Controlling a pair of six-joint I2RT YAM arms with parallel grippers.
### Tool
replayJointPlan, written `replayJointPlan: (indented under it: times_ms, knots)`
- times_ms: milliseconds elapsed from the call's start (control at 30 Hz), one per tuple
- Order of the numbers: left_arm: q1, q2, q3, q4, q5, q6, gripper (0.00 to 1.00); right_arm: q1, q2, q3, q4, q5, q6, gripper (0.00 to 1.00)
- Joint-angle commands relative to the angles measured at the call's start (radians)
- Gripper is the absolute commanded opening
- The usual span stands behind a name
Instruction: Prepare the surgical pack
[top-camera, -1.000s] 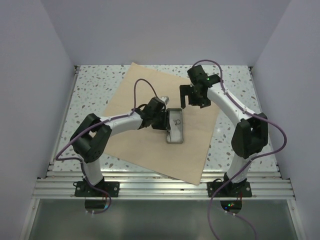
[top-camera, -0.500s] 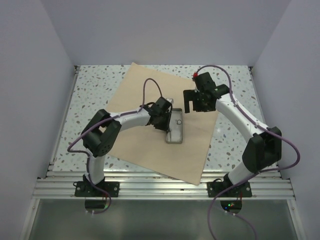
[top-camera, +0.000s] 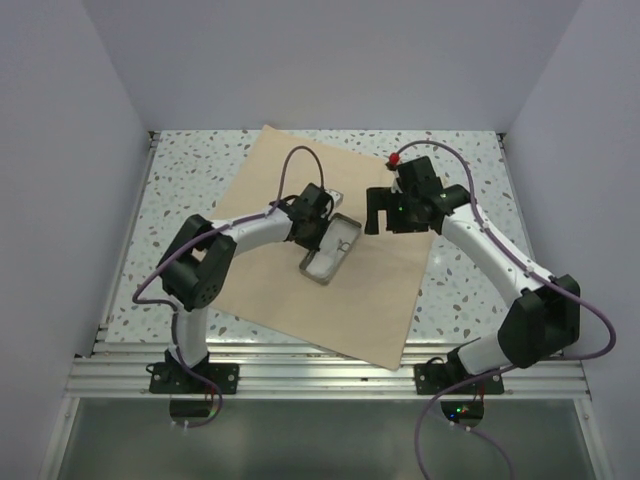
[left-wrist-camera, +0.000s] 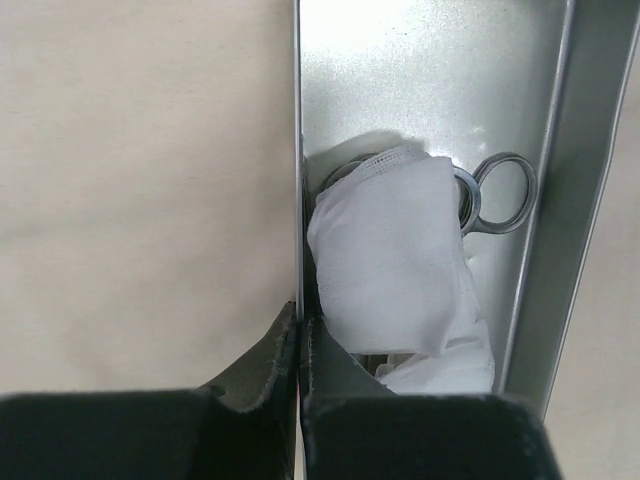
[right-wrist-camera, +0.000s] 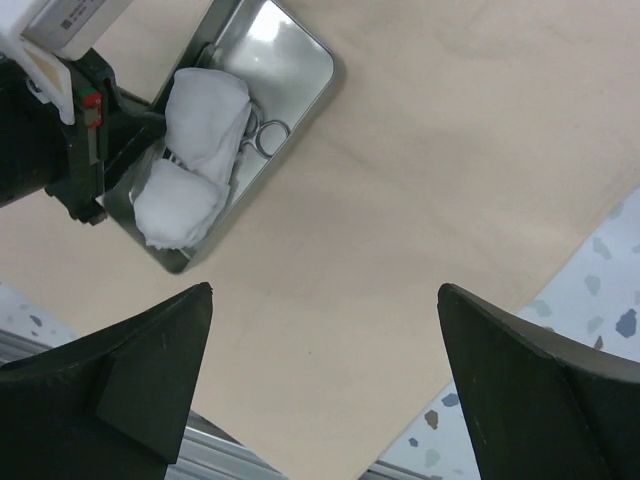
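Steel tray (left-wrist-camera: 430, 80) clamped by left gripper (left-wrist-camera: 300, 335), arm bent reaching right.

The speckled white table (top-camera: 175, 190) bears the tan surgical pack (top-camera: 300, 310), spread flat as a wide sheet.

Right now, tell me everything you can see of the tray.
The tray is a small, shiny rectangular metal box with rounded corners and low walls. It lies skewed on the tan cloth. White gauze and scissors fill one end; the other end is bare. The left gripper is shut on one long wall; the right gripper hangs open, clear of it.
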Motion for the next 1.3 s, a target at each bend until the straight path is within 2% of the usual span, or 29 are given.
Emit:
replayJointPlan:
  times_ms: [0, 167, 267, 367, 467, 667, 833, 1267]
  knots:
    - [0.019, -0.086, -0.016, 0.031, -0.074, 0.244, 0.0, 0.002, -0.05, -0.053, 0.104, -0.11, 0.044, 0.99]
    - [0.022, -0.069, -0.007, 0.047, -0.112, 0.486, 0.0, 0.0, -0.079, -0.112, 0.146, -0.184, 0.061, 0.99]
    - [0.021, -0.07, -0.011, 0.06, -0.057, 0.659, 0.0, 0.0, -0.116, -0.152, 0.181, -0.197, 0.06, 0.99]
    - [0.031, -0.102, -0.039, 0.11, 0.021, 0.758, 0.0, 0.003, -0.125, -0.166, 0.195, -0.225, 0.061, 0.99]
    - [0.059, -0.109, -0.001, 0.1, 0.128, 0.801, 0.0, 0.002, -0.127, -0.185, 0.224, -0.257, 0.064, 0.99]
    - [0.071, 0.026, 0.169, -0.051, 0.179, 0.726, 0.0, 0.002, -0.101, -0.17, 0.207, -0.237, 0.044, 0.99]
    - [0.071, 0.043, 0.122, -0.038, 0.242, 0.711, 0.0, 0.003, -0.11, -0.17, 0.212, -0.247, 0.046, 0.99]
    - [0.074, 0.083, 0.131, -0.042, 0.237, 0.692, 0.0, 0.003, -0.09, -0.196, 0.229, -0.205, 0.064, 0.99]
